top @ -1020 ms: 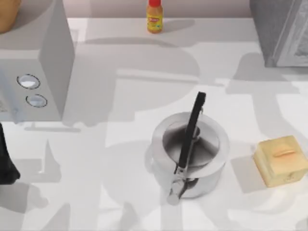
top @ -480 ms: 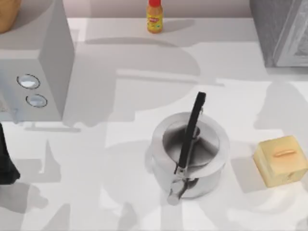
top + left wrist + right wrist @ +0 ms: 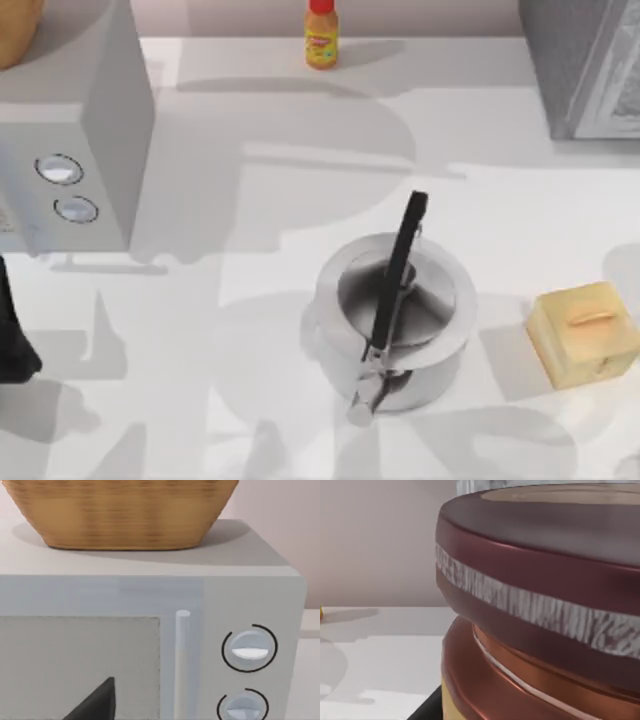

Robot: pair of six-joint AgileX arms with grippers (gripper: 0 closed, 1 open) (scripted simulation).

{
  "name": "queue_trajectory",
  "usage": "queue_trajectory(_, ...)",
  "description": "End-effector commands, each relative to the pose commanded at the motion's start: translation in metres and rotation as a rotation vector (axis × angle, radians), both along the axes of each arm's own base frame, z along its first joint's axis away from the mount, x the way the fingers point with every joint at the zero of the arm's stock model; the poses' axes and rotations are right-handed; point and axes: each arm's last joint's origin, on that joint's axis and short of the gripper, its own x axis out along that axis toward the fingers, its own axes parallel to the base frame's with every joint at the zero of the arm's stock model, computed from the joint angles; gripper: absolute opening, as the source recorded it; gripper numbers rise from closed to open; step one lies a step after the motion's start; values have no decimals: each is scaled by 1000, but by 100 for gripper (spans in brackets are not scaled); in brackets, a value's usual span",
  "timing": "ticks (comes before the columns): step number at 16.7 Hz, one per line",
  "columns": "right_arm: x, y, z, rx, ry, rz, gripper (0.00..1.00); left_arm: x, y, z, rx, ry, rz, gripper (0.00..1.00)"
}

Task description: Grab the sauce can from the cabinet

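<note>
The sauce can (image 3: 545,605) looms right in front of the right wrist camera. It is tilted, with a dark maroon top, a thin pale rim band and an orange-brown label below. A dark finger (image 3: 427,707) of my right gripper shows by its lower side, and the can sits in that grip above the white table. The grey cabinet (image 3: 585,70) stands at the table's back right corner. My left arm (image 3: 10,335) is parked at the table's left edge, facing the microwave.
A steel pot (image 3: 395,320) with a black handle sits at centre front. A yellow block (image 3: 585,333) lies to its right. A yellow bottle with a red cap (image 3: 321,35) stands at the back. On the left, a microwave (image 3: 70,130) carries a wicker basket (image 3: 120,512).
The arm's shadow on the right side of the table has slid toward the right edge. The pot, block and bottle have not moved.
</note>
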Motion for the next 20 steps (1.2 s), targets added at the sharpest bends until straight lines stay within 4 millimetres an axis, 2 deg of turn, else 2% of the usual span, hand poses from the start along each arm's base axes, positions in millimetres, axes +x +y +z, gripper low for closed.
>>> queue_trajectory(2, 0, -4, -25, 1, -24, 2, 0, 0, 0, 0, 0, 0, 0, 100)
queue_trajectory(4, 0, -6, -39, 0, -42, 3, 0, 0, 0, 0, 0, 0, 0, 100)
queue_trajectory(11, 0, -6, -45, 2, -40, 5, 0, 0, 0, 0, 0, 0, 0, 100)
queue_trajectory(15, 4, -7, -29, -8, -48, 13, 0, 0, 0, 0, 0, 0, 0, 100)
queue_trajectory(18, 17, -8, -1, -21, -67, 28, 0, 0, 0, 0, 0, 0, 0, 100)
queue_trajectory(20, 33, -8, 22, -31, -90, 47, 0, 0, 0, 0, 0, 0, 0, 100)
